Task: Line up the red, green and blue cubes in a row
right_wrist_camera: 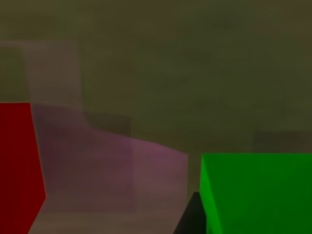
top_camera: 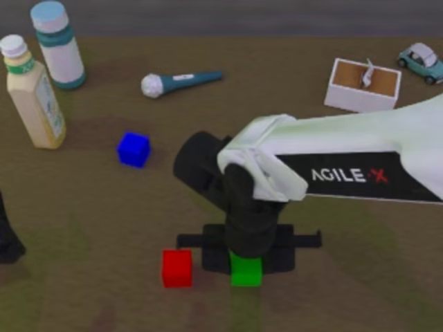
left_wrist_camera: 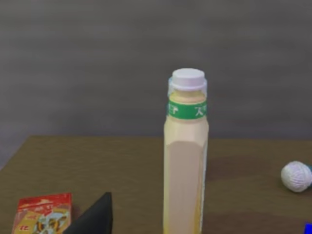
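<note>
Green cube [top_camera: 246,271] sits on the brown counter [top_camera: 90,221] near its front edge, directly under the right gripper [top_camera: 247,257], whose black body reaches down over it from the white right arm [top_camera: 360,149] that crosses in from the right side. The fingers pinch the green cube: they show from above, flush against both its sides. In the right wrist view the green cube [right_wrist_camera: 256,192] fills the near corner, with a dark finger edge [right_wrist_camera: 190,217] beside it, and the red cube [right_wrist_camera: 19,165] shows at the opposite edge.

Red cube [top_camera: 177,268] lies beside the green one, to its left, with a gap wider than a cube between them; the two stand level in a row. Blue cube [top_camera: 133,149] rests well apart, farther back and to the left.

Left arm [top_camera: 8,238] is parked at the left edge of the counter, only a dark part of it visible; its fingers' state cannot be told.

Other items: a cream bottle [top_camera: 33,93] and a white bottle with teal bands [top_camera: 59,45] at the back left, a teal-handled microphone [top_camera: 178,81] lying at the back centre, a white open box [top_camera: 363,86] and a small toy car [top_camera: 421,61] at the back right. The left wrist view shows the cream bottle [left_wrist_camera: 186,156] upright and a red packet [left_wrist_camera: 43,214] on the counter.
</note>
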Robot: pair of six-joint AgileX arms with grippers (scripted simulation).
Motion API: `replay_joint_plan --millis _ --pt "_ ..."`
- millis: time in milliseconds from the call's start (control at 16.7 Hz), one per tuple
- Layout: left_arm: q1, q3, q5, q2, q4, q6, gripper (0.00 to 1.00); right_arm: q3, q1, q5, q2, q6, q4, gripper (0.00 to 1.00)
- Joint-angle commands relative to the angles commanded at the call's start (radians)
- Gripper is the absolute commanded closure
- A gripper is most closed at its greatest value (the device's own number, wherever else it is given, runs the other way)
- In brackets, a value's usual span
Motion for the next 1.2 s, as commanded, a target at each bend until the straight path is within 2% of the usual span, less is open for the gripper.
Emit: replay_joint_plan --millis 720,1200 --pt "0.0 0.0 0.0 0.0 0.0 0.0 0.0 0.0 0.0 0.0 0.0 0.0 0.0 0.02" --pt "0.0 0.0 0.0 0.0 0.0 0.0 0.0 0.0 0.0 0.0 0.0 0.0 0.0 0.0"
